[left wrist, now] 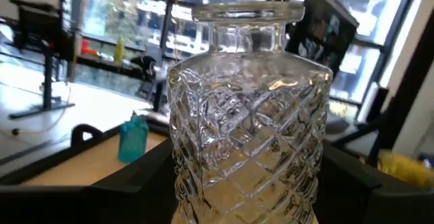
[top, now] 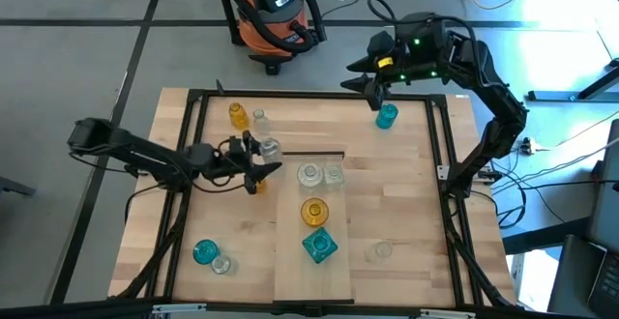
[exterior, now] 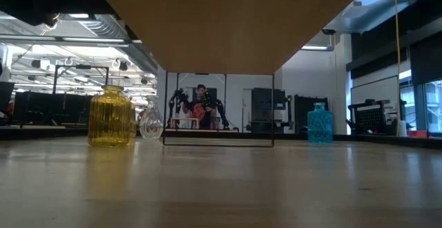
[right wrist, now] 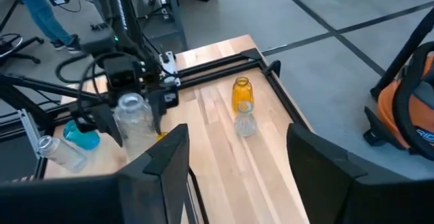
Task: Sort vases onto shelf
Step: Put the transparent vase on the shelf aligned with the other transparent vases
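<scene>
1. On the pale shelf plank (top: 311,261) in the middle of the table, four vases already stand: a clear round vase (top: 309,175) and a clear square vase (top: 334,175) at the far end, then an amber round vase (top: 314,211), then a teal square vase (top: 319,246). By my count roughly a third of the sorting is done.
2. The left gripper (top: 261,152) is pinching a clear diamond-cut vase (left wrist: 247,115), lifted just beside the shelf's black-bar end; I judge this the one now being delivered.
3. The right gripper (top: 372,92) hangs over the far edge, its fingers spread and empty, near a teal bottle vase (top: 387,116).
4. Left on the tabletop: an amber ribbed vase (top: 237,116) with a small clear vase (top: 259,120) beside it, a teal round vase (top: 205,252) touching a clear round one (top: 223,265), and a lone clear vase (top: 378,251).
</scene>
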{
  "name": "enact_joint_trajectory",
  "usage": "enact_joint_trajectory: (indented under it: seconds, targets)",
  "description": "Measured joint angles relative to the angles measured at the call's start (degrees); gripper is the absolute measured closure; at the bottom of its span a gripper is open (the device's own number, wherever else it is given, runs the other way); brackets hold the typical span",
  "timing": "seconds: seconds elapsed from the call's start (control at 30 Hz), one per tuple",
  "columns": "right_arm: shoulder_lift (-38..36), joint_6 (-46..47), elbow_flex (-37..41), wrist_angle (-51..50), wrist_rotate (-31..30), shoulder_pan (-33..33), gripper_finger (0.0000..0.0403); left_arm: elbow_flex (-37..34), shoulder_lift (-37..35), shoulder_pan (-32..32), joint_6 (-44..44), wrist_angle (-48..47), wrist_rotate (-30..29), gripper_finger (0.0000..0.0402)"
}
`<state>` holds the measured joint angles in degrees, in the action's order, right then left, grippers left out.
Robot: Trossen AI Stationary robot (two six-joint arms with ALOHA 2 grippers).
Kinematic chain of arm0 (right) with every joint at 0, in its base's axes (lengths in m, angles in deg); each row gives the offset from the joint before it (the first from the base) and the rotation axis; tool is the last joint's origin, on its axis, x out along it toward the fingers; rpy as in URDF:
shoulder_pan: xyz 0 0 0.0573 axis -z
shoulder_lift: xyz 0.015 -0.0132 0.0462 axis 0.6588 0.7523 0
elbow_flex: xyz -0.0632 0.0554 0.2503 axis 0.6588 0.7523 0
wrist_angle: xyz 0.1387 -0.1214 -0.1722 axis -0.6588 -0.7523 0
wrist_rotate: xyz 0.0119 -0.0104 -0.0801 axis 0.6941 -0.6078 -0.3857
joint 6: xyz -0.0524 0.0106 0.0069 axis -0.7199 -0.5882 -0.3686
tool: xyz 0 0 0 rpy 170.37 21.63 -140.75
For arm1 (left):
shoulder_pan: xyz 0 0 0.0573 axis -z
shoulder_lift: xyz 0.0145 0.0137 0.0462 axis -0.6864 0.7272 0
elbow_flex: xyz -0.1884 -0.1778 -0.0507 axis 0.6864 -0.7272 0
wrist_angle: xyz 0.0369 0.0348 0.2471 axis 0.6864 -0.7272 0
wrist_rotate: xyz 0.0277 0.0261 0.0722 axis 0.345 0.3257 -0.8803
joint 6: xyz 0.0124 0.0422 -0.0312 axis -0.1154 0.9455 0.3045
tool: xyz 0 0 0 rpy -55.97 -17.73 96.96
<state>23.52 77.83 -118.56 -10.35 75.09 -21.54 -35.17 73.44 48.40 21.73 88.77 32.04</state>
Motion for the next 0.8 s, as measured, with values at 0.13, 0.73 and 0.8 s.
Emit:
enact_joint_trajectory:
  seconds: [0.13, 0.73, 0.8]
  targets:
    - [0.0, 0.0, 0.0, -0.2, 0.0, -0.1, 0.0198, 0.1, 3.7, -0.2, -1.0, 0.0, 1.0, 0.0153]
    - [0.0, 1.5, 0.0, -1.7, -0.7, -0.1, 0.0198, 0.3, 8.8, -0.2, 2.3, 3.1, 4.5, 0.0153]
    - [0.0, 1.5, 0.0, -1.6, -0.7, -0.1, 0.0198, 0.3, 8.8, -0.2, 5.4, 3.0, 5.8, 0.0153]
